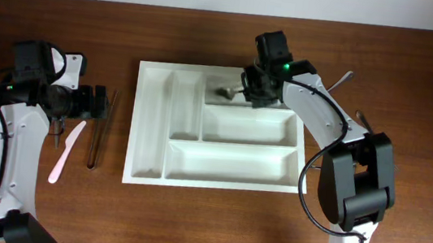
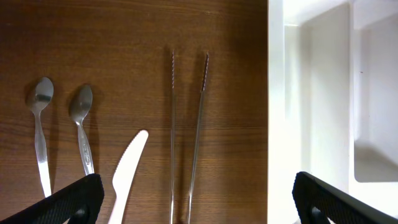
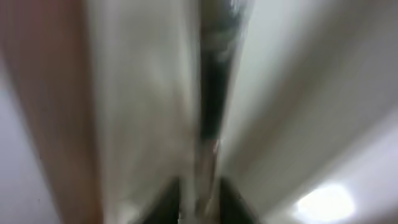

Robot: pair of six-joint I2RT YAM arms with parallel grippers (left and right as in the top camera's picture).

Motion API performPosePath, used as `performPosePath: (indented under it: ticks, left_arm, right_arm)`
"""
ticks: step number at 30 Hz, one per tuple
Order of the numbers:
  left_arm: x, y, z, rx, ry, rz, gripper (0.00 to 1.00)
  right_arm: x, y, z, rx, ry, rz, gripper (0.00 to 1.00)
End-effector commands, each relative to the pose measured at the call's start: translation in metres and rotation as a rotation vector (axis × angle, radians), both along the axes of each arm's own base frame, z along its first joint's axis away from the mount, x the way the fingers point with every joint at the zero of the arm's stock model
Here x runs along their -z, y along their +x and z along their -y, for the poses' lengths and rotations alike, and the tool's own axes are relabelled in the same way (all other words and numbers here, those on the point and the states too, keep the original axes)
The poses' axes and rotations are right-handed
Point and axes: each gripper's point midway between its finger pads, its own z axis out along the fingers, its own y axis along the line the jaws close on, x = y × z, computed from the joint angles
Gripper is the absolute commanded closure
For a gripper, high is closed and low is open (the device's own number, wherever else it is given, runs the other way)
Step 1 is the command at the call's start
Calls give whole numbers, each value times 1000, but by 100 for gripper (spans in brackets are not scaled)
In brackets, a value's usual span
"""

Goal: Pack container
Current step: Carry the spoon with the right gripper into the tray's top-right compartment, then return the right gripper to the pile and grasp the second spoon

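The white five-compartment container (image 1: 151,122) lies mid-table; its left rim shows in the left wrist view (image 2: 277,124). My right gripper (image 1: 251,89) hangs low over the top wide compartment, opening to let go of a metal utensil (image 1: 226,92). The right wrist view is blurred, with the utensil (image 3: 210,106) running up from between the close-set fingers (image 3: 199,196). My left gripper (image 1: 101,104) is wide open left of the container, above thin metal tongs (image 1: 99,137). In the left wrist view the tongs (image 2: 186,137) lie between the open fingers (image 2: 196,205), not touched.
Left of the tongs lie a white plastic knife (image 2: 127,174) (image 1: 66,149) and two metal spoons (image 2: 40,130) (image 2: 81,124). More metal utensils (image 1: 340,80) (image 1: 362,120) lie on the wood right of the container, partly under the right arm.
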Motion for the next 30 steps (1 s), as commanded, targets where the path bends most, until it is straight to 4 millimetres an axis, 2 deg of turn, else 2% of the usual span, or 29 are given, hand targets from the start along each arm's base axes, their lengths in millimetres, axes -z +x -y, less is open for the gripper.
performPosePath:
  ticks: [1,4,7,9,12,15,17,19,23,26,30]
  left_arm:
    - [-6,4,-3,8,11,16,1]
    - [-6,4,-3,8,11,16,1]
    - [-6,4,-3,8,11,16,1]
    - [-6,4,-3,8,11,16,1]
    - [-6,4,-3,8,11,16,1]
    - [-6,4,-3,8,11,16,1]
    - [-6,4,-3,8,11,15,1]
    - [-6,4,-3,8,11,16,1]
    - [-6,4,-3,8,11,16,1]
    - [-6,4,-3,8,11,16,1]
    - [-6,4,-3,8,11,16,1]
  right_arm:
    - [-36,13,-24,-196,49,169,59]
    - [-67,20,-24,-287,10,302,53]
    - [-96,24,-15,-374,-51,411,53]
    - [-112,24,-2,-446,-118,476,53]
    - [-121,18,35,-537,-235,492,53]
    - [-110,11,90,-561,-342,418,53]
    - [-94,4,136,-496,-386,308,53]
    - [-78,-2,175,-430,-403,216,58]
    - [-50,-9,229,-268,-355,87,64]
    - [-30,-10,247,-174,-304,23,67]
    - [-7,-9,242,-172,-227,-14,70]
